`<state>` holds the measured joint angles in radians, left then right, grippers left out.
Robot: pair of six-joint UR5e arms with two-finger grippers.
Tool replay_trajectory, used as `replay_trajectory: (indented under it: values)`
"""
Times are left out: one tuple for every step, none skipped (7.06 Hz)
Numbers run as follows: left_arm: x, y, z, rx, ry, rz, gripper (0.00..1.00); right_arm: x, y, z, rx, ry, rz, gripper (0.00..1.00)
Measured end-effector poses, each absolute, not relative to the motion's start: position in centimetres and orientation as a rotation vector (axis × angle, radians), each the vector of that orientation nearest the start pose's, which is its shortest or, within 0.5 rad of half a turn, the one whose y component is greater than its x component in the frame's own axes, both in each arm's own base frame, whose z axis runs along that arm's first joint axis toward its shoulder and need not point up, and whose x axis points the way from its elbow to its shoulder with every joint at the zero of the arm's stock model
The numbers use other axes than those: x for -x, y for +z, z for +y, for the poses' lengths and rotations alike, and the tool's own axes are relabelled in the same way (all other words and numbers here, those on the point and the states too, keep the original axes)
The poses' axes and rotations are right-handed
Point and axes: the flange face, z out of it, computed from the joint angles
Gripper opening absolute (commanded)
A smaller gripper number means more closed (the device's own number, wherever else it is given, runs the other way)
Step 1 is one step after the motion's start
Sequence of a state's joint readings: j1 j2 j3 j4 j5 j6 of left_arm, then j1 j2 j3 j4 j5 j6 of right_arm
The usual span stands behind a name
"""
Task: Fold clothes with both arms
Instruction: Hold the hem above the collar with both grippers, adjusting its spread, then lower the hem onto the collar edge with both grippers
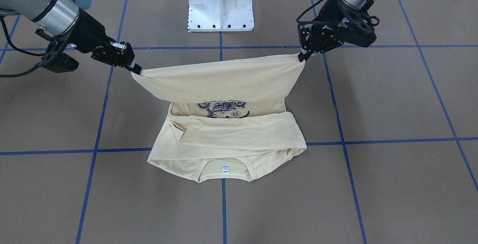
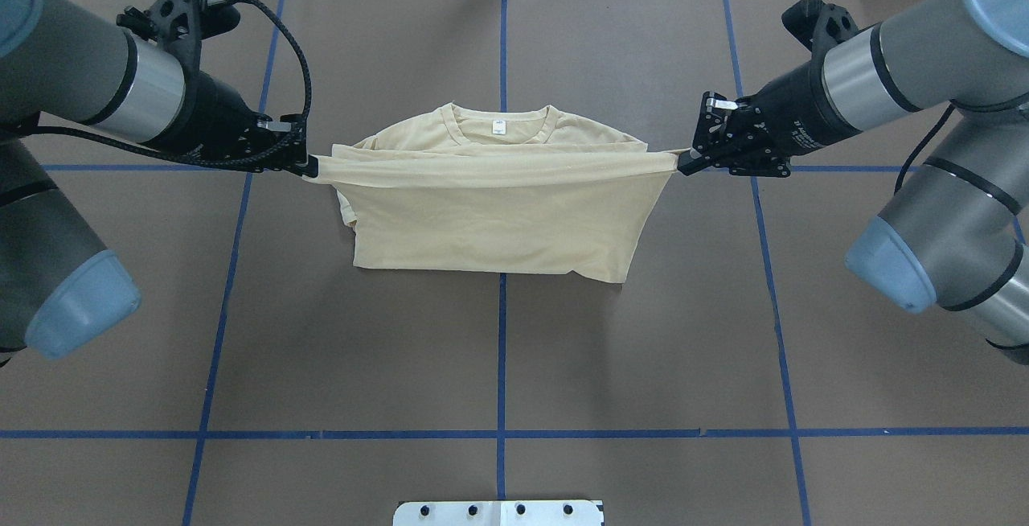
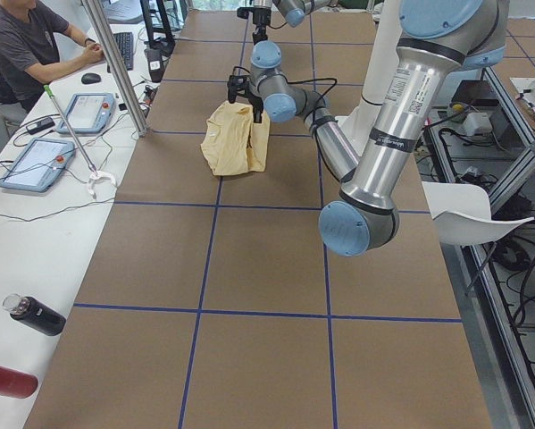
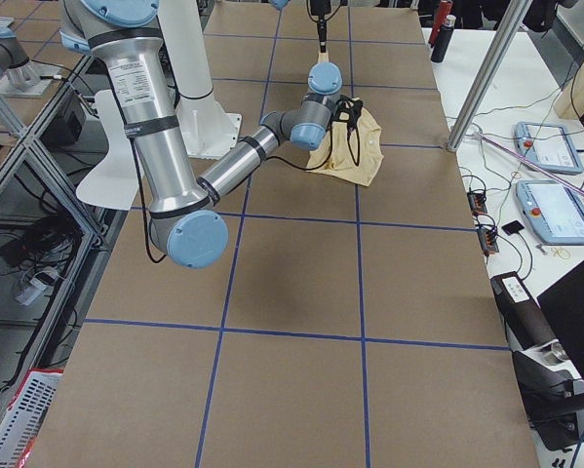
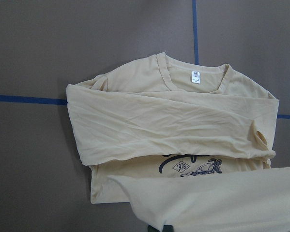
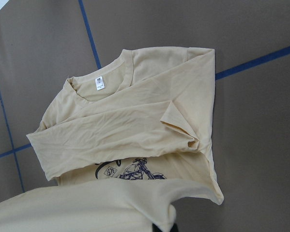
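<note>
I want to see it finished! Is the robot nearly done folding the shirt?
About halfway. Done: the sleeves lie folded across the shirt. In hand: the left gripper and right gripper pinch the hem, lifted off the table. Left: lay the hem down over the print, towards the collar.

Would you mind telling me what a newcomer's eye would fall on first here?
The pale cream T-shirt in the middle of the table, its lower edge lifted and stretched between the left gripper and the right gripper, each pinching a corner. Under that raised fold a navy motorcycle print peeks out.
</note>
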<state>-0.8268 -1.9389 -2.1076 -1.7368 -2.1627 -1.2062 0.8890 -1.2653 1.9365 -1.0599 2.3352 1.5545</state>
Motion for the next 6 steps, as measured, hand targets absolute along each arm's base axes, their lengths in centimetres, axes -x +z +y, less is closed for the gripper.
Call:
replay_trajectory:
  values:
    - [-29.1,20.0,-42.9,-0.133,-0.093,1.147,0.0,29.3,26.0,-46.1,0.112,0.295,-1.291,0.0]
    - [-29.6,19.9,-43.1,-0.126,-0.092,1.142,0.0,29.7,26.2,-46.5,0.105,0.302,-1.283,0.0]
    - [-30.4,19.7,-43.7,-0.122,-0.091,1.138,0.0,30.2,26.5,-47.2,0.092,0.316,-1.274,0.0]
    - [-31.4,19.6,-44.7,-0.12,-0.09,1.13,0.0,30.8,26.6,-48.2,0.08,0.33,-1.264,0.0]
    - [-32.3,20.0,-45.7,-0.118,-0.092,1.119,0.0,31.5,26.6,-49.2,0.067,0.345,-1.254,0.0]
    - [-33.2,20.6,-46.7,-0.117,-0.093,1.11,0.0,32.2,26.6,-50.4,0.05,0.361,-1.244,0.0]
